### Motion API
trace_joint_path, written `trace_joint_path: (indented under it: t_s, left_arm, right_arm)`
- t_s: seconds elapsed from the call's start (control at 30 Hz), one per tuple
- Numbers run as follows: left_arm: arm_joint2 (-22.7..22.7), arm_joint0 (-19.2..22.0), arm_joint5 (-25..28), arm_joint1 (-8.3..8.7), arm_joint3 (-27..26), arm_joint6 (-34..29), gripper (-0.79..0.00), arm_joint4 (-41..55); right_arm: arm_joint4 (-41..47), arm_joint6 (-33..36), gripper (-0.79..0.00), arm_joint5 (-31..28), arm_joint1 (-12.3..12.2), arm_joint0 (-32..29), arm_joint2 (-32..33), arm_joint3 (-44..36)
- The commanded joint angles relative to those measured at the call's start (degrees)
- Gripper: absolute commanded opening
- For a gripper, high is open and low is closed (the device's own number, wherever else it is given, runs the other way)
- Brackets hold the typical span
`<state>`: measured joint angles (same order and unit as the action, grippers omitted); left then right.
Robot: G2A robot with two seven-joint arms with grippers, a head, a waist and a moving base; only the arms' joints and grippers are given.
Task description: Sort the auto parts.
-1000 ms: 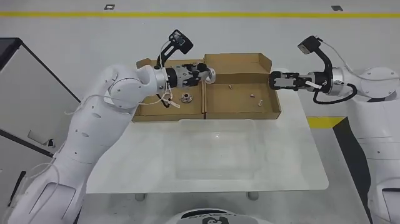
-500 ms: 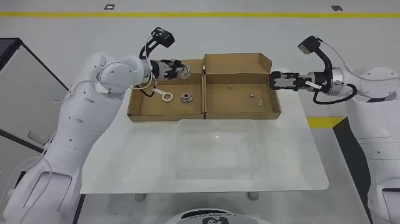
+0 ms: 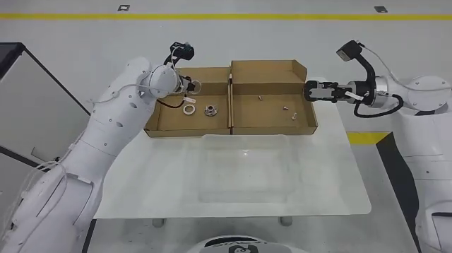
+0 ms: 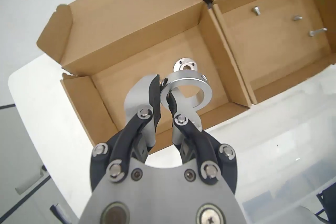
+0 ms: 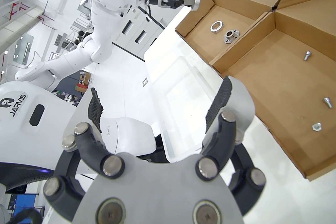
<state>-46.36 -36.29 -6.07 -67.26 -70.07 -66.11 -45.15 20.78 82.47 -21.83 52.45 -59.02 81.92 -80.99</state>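
Note:
My left gripper (image 4: 163, 88) is shut on the rim of a silver ring (image 4: 203, 96) and hangs over the left cardboard box (image 4: 105, 33). From above it (image 3: 191, 85) sits over that box's far half. On the box floor lie a second silver ring (image 3: 189, 109) and a flanged hub (image 3: 210, 110). The right cardboard box (image 3: 268, 69) holds three small fasteners (image 3: 284, 107). My right gripper (image 5: 160, 93) is open with nothing in it, at the right box's outer edge (image 3: 308, 92).
A clear plastic bin (image 3: 212, 140) stands on the white table (image 3: 353, 189) in front of the two boxes. The boxes' open flaps (image 4: 53, 30) lean outward at the far side.
The left arm has swung left with the ring, from the wall between the two boxes to over the left box's far side. The right arm has stayed still.

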Motion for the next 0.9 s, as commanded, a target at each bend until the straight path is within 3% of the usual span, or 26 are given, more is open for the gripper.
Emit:
trace_joint_path:
  t_s: [0.0,0.2,0.43,0.53,0.87]
  left_arm:
    - [1.82,1.83,-1.18,-1.05,4.42,-0.28,-0.785,0.21]
    - [5.0,5.76,-1.65,-3.96,15.62,-0.36,-0.785,3.44]
    - [5.76,8.04,0.13,-6.21,24.61,0.32,-0.785,8.2]
    - [5.8,8.72,2.06,-6.78,24.88,0.53,-0.785,9.58]
    - [5.63,7.42,1.03,-6.54,25.63,2.36,-0.785,8.26]
  right_arm:
    - [0.01,0.0,0.0,0.0,0.0,0.0,0.0,0.0]
    - [0.01,0.0,0.0,0.0,0.0,0.0,0.0,0.0]
    - [0.01,0.0,0.0,0.0,0.0,0.0,0.0,0.0]
    - [0.01,0.0,0.0,0.0,0.0,0.0,0.0,0.0]
    - [0.01,0.0,0.0,0.0,0.0,0.0,0.0,0.0]
